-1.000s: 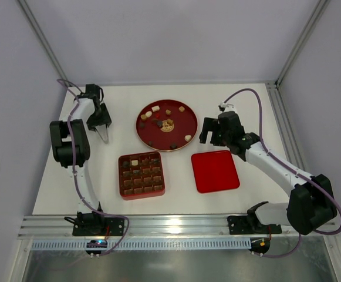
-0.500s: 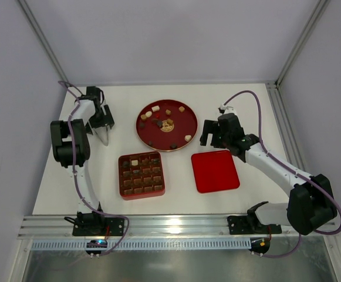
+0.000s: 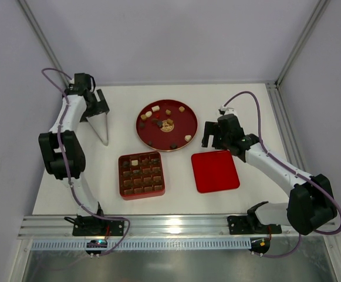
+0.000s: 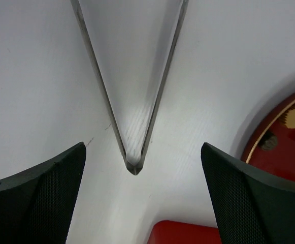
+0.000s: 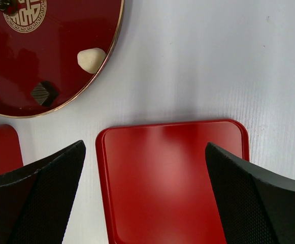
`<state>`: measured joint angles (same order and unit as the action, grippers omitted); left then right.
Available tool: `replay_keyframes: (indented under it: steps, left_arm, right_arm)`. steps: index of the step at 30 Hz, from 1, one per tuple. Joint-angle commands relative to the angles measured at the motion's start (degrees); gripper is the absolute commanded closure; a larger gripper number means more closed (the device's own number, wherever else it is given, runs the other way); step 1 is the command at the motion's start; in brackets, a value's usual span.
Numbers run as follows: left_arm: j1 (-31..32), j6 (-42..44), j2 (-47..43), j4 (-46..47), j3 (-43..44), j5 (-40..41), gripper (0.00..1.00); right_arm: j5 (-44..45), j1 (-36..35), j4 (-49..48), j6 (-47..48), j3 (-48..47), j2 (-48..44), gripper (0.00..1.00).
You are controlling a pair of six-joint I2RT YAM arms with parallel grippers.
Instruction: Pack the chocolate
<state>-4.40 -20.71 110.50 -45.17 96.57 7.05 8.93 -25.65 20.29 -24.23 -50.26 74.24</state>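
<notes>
Starting nearest you, the tray [image 3: 142,194] holds pieces in many of its cells, though the top view is too small to count them. The lid [image 3: 215,171] lies flat on the table [image 3: 123,97] just to the tray's right, not on it. The right gripper [image 5: 144,152] hovers over the lid's far edge, fingers spread wide with nothing between them. Farther back, the chocolate [image 5: 91,59] not yet packed sits loose on the round plate [image 3: 179,124], so I judge you are mid-task, about to fetch the next piece. The tweezers [image 3: 102,130] appear to lie on the table left of the plate, tip toward the tray. The left gripper [image 4: 143,152] hangs above them, fingers far apart, gripping nothing. Your next move likely takes that gripper away from the tweezers, still open. Against a second ago, the left arm has drawn back toward the far-left corner, uncovering more of the tweezers' length. The right gripper has barely shifted, and tray, lid and plate have not moved.
</notes>
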Motion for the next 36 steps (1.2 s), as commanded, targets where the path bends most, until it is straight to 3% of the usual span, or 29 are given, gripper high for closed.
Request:
replay_keyframes:
  steps: [1,8,15,24,36]
  left_arm:
    - [0.3,-0.8,-7.7,-2.8,1.6,-3.4,0.09]
    - [5.6,-1.6,-19.5,-5.2,-5.5,-4.6,0.11]
    - [12.7,-4.4,-32.8,-3.4,-19.0,-6.7,0.15]
    - [19.0,-7.9,-46.4,-2.8,-29.3,-10.0,0.16]
    - [19.1,-7.2,-54.1,-5.1,-32.9,-12.7,0.16]
  right_arm:
    - [1.5,0.2,1.5,0.6,-2.6,-1.5,0.0]
    - [1.8,0.2,2.6,0.6,-1.6,-3.3,0.0]
    - [1.9,-0.1,3.2,0.3,0.3,-5.2,0.0]
    - [4.4,-5.7,3.0,-2.1,3.1,-6.2,0.0]
    - [6.5,-16.3,2.8,-5.5,3.1,3.5,0.22]
